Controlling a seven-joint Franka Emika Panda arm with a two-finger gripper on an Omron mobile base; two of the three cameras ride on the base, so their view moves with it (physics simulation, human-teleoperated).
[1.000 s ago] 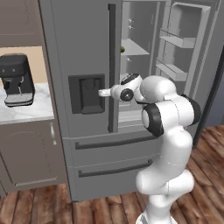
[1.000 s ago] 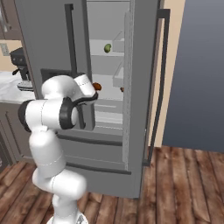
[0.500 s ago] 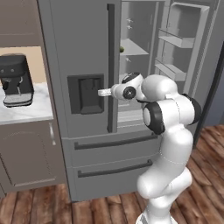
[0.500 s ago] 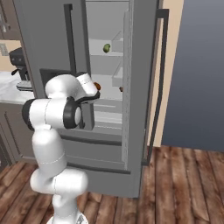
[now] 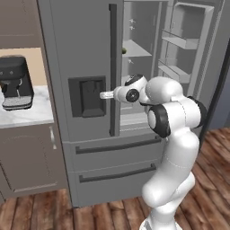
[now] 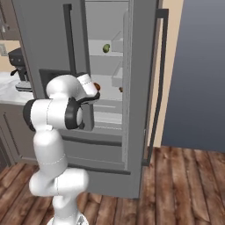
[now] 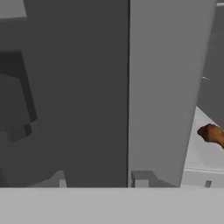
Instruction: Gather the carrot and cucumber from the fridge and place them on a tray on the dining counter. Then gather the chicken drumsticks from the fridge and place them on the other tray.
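Note:
The grey fridge [image 5: 85, 54] has its right door [image 5: 188, 49] swung open and its left door shut. My gripper [image 5: 104, 95] is at the left door, with its fingers around the dark vertical handle [image 5: 112, 67]. The fingers stand apart with the handle between them. A brown chicken drumstick [image 7: 212, 133] lies on a white shelf inside, also visible past my arm [image 6: 97, 86]. A small green thing, likely the cucumber [image 6: 106, 48], sits on a higher shelf. A tiny brownish-orange item [image 6: 121, 89] is too small to name. The trays and dining counter are out of view.
A black coffee machine [image 5: 15, 83] stands on the pale counter [image 5: 27, 114] left of the fridge, above grey cabinets. The fridge's two lower drawers [image 5: 117, 157] are shut. The open door's bins [image 5: 179, 42] jut out on the right. The wood floor [image 6: 184, 184] lies to the right.
Hardly anything: the base views have shifted very slightly, and my hand holds about the same place by the left door with its fingers the same distance apart.

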